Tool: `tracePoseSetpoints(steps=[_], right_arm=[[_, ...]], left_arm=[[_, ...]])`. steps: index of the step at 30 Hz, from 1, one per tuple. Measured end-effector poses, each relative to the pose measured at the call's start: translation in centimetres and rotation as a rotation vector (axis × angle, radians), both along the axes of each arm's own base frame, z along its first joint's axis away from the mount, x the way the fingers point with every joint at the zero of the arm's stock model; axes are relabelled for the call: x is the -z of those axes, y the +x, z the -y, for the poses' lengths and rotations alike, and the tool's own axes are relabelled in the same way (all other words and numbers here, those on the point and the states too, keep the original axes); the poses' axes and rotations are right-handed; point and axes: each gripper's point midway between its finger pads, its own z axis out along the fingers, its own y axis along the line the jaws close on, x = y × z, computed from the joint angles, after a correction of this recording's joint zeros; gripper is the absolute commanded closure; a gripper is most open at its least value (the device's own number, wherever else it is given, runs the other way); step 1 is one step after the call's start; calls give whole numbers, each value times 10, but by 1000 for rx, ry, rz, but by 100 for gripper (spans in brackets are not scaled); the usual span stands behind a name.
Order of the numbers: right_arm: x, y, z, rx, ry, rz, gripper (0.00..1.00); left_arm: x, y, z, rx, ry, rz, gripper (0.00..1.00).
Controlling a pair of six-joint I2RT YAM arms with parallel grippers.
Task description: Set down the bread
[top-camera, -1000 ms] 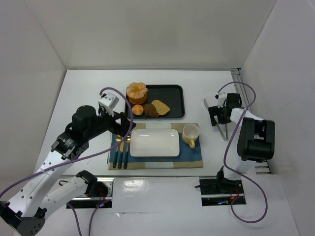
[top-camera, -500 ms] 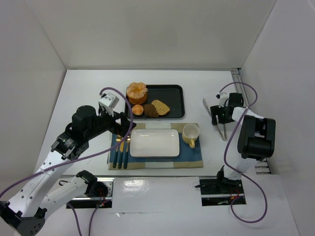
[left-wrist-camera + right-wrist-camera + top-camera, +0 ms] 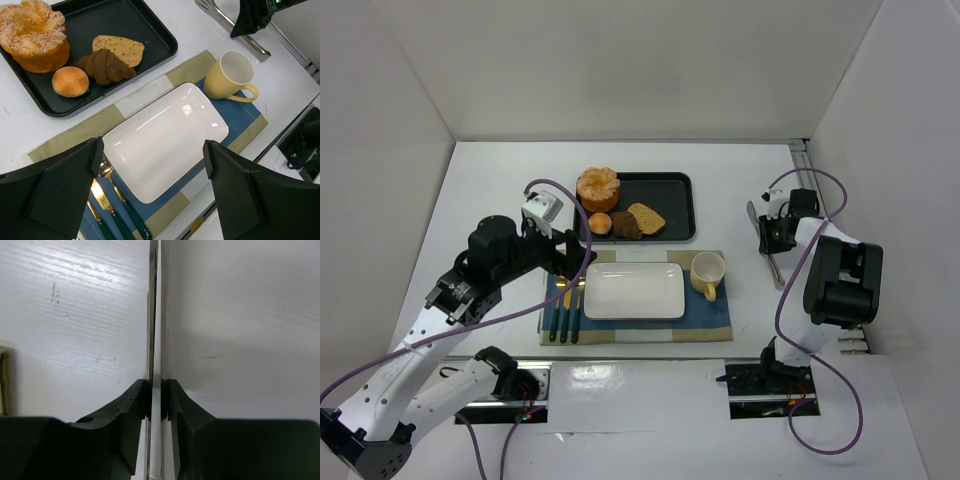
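The bread (image 3: 106, 66) lies inside the tray (image 3: 150, 30), touching the tan slice (image 3: 120, 48). The right jaws pinch the tongs (image 3: 156, 315) shut, well clear of the tray; the left jaws stand wide. Risk: the tongs may snag the adjacent slice or twist in the pinch.

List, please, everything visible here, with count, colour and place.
tray: one, black, behind the placemat
sugared cake: one, orange, tray's left end
round bun: one, orange, tray's near-left corner
bread: one, dark brown, beside the bun
slice: one, tan, right of the bread
placemat: one, blue and tan, under the plate
plate: one, white, on the placemat
cup: one, yellow, right of the plate
cutlery: apparently three, gold with dark handles, left of the plate
tongs: one, metal, far right
left fingers: black, open, above the placemat
right fingers: black, shut on the tongs
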Motion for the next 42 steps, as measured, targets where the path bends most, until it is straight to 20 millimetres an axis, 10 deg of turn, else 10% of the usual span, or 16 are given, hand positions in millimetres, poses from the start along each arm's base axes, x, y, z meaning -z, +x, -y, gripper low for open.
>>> tracePoseSetpoints(steps=[9,22,33,42], right_arm=[[-43,-3,-15,-42,52,80,73],[-175,35,-38,-159,136,356,51],[-195,28,-65,-237,225,363,46],[-203,18,-149,-436,280,338,44]], left_arm=[[0,0,0,-3,1,0,0],[2,4,-3,-25,12,-1,0],[8,6,-4,-35,23,-13,0],[10,10,-6,-53,33,-16,0]])
